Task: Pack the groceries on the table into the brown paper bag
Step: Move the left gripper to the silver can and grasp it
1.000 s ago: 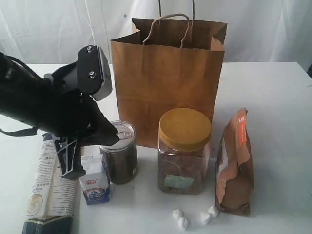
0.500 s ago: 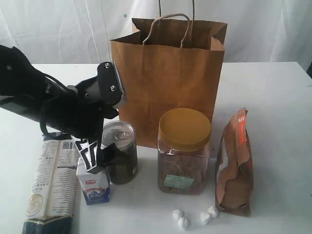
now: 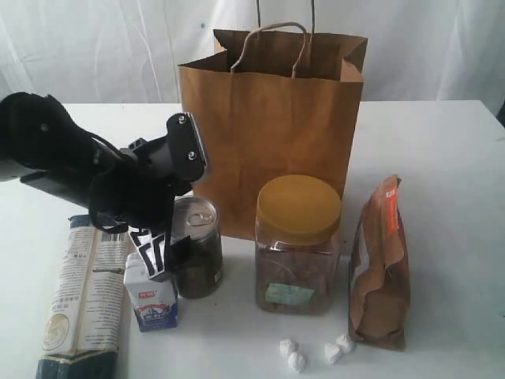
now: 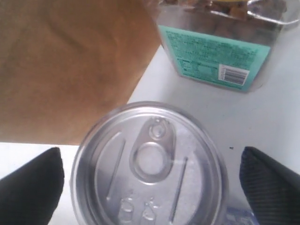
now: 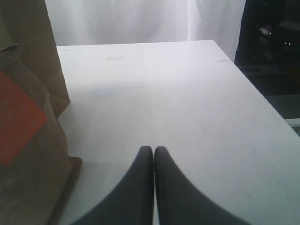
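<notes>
The pull-tab can (image 3: 197,251) stands in front of the brown paper bag (image 3: 272,118). My left gripper (image 3: 169,249) is open just above it, and in the left wrist view the can's lid (image 4: 149,164) lies between the two fingers (image 4: 29,187) with gaps on both sides. The small white carton (image 3: 155,298) and the dark-blue pasta packet (image 3: 83,304) sit to the can's left. To its right are the yellow-lidded jar (image 3: 298,245), the brown-orange pouch (image 3: 380,268) and white wrapped pieces (image 3: 316,351). My right gripper (image 5: 153,152) is shut, empty, beside the pouch (image 5: 21,140). The yellow-grain bottle is out of view.
The white table (image 3: 442,174) stretches bare to the right of the bag, and its edge (image 5: 262,98) shows in the right wrist view. A white curtain (image 3: 95,47) hangs behind. The jar's label (image 4: 211,58) is close to the can.
My left arm swung right and lowered; its open gripper went from over the pasta packet and carton to straddling the can's top. The groceries stayed put.
</notes>
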Robot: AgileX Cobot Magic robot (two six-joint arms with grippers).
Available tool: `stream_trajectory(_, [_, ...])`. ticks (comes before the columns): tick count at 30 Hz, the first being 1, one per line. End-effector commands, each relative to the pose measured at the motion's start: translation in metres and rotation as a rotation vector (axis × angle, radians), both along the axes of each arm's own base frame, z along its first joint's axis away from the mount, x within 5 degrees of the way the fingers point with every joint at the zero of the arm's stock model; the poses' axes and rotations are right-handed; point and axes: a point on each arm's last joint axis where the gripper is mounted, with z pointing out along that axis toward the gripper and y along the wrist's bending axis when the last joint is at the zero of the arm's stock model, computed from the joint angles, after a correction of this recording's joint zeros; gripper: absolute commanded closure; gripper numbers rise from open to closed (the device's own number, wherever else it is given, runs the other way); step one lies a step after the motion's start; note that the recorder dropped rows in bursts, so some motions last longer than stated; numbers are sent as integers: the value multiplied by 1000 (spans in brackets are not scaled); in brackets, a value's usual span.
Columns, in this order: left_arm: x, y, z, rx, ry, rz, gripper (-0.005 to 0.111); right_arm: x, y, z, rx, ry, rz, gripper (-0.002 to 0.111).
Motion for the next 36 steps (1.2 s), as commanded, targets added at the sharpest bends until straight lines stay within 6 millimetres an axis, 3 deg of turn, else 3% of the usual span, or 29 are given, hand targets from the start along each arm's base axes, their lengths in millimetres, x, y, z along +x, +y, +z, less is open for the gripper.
stream_trajectory(1, [1,-2,-4,9,11,-9,2,0,0,1,-7,-8,-5,108])
stream_trajectory(12, [-1,-2,-5,-1,40,4,6,0,0,1,-7,-8,-5,108])
stream_trajectory(15, [-1,-2,-5,-16,60,35,18,0,0,1,-7,-8,-5,108])
stream_trajectory(22, [1,-3,-4,-30,52,62,67,0,0,1,-7,-8,-5,108])
stream_trajectory(28, [4,-3,-3,-41,21,78,96,0,0,1,-5,-8,-4,108])
stream_trajectory(31, [4,-3,-3,-41,21,78,107,0,0,1,-5,-8,-4,108])
stream_trajectory(36, [1,-1,7,-58,1,74,107,0,0,1,-5,-8,-4,108])
